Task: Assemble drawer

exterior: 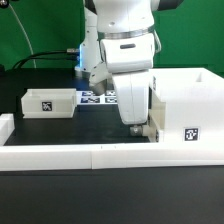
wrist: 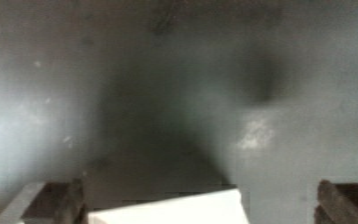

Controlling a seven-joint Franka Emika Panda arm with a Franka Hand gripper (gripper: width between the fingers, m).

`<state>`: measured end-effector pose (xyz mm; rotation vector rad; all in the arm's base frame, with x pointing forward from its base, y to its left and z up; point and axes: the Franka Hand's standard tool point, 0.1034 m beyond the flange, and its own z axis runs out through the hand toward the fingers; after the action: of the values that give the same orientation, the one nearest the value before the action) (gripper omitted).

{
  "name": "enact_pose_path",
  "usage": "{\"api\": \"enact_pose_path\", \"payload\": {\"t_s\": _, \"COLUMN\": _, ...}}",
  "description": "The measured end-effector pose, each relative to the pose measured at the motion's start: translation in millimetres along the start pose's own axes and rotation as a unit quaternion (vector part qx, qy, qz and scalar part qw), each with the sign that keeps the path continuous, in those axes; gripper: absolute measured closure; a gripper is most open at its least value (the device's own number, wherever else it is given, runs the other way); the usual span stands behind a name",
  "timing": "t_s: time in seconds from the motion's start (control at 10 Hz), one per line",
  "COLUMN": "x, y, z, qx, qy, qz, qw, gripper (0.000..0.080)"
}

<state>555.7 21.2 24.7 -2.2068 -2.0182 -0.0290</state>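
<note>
The tall white box casing [exterior: 186, 100] stands at the exterior view's right, with a tag on its front. One small shallow tray [exterior: 48, 102] with a tag lies at the left. My gripper [exterior: 137, 124] hangs low next to the casing's left wall. In the wrist view my gripper [wrist: 197, 206] is open, its fingers [wrist: 51, 202] wide apart. A white corner [wrist: 167, 206] lies between them with a gap to one finger. I cannot tell which part it belongs to. A second tray is not in view.
The marker board [exterior: 96, 97] lies flat behind the arm, between the tray and the casing. Long low white border rails [exterior: 60, 152] run along the front and the left edge of the black table.
</note>
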Motion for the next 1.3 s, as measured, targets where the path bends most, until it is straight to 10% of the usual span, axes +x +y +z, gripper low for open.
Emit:
{"api": "enact_pose_path", "payload": {"t_s": 0.4, "x": -46.9, "y": -11.6, "z": -3.8, "qx": -0.002, "qy": -0.006, "qz": 0.01, "qw": 1.0, "gripper": 0.015}}
{"api": "enact_pose_path", "payload": {"t_s": 1.0, "x": -86.8, "y": -61.4, "z": -25.5, "qx": -0.043, "qy": -0.017, "qz": 0.043, "qw": 0.998, "gripper": 0.015}}
{"api": "enact_pose_path", "payload": {"t_s": 1.3, "x": -91.3, "y": -67.2, "z": -24.1, "qx": -0.039, "qy": -0.017, "qz": 0.061, "qw": 0.997, "gripper": 0.015}}
